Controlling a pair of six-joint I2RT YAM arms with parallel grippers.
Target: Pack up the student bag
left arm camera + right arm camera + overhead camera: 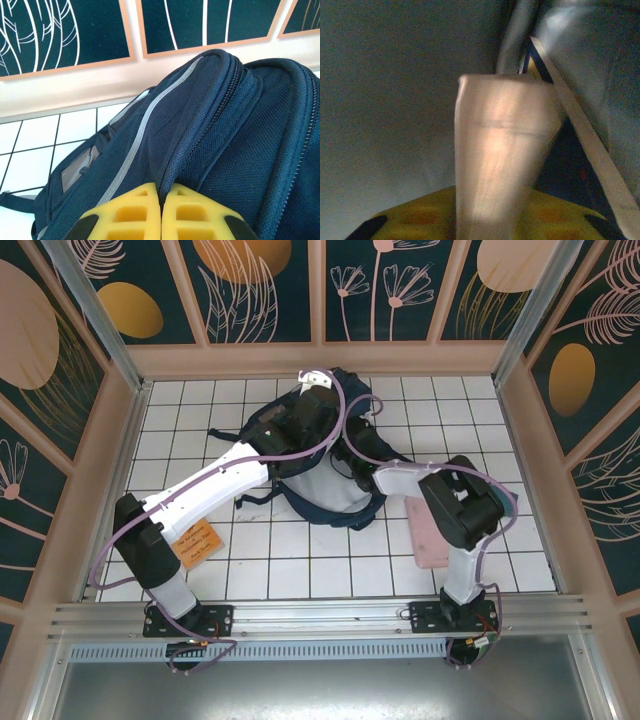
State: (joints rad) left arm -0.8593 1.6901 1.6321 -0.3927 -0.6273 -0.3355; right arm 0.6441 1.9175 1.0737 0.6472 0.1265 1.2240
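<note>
We are looking down on a white tiled table walled with flower-patterned panels. The student bag, navy with a light grey lining, is lying toward the back middle of the table, and both arms are reaching onto it. The left arm is stretching diagonally from the near left corner to the bag's top. The right arm is bending in from the near right, and its far end is disappearing into the bag.

In the left wrist view, the left gripper is showing its yellow fingers pressed together, pinching a ridge of the bag's navy fabric beside a zipper.

In the right wrist view, the right gripper is sitting in dim light among grey fabric. A pale, blurred upright object is standing between its yellow fingers; we cannot tell whether they are gripping it or parted around it.

A flat pink case is lying on the tiles just beside the right arm. An orange card is lying near the left arm.
</note>
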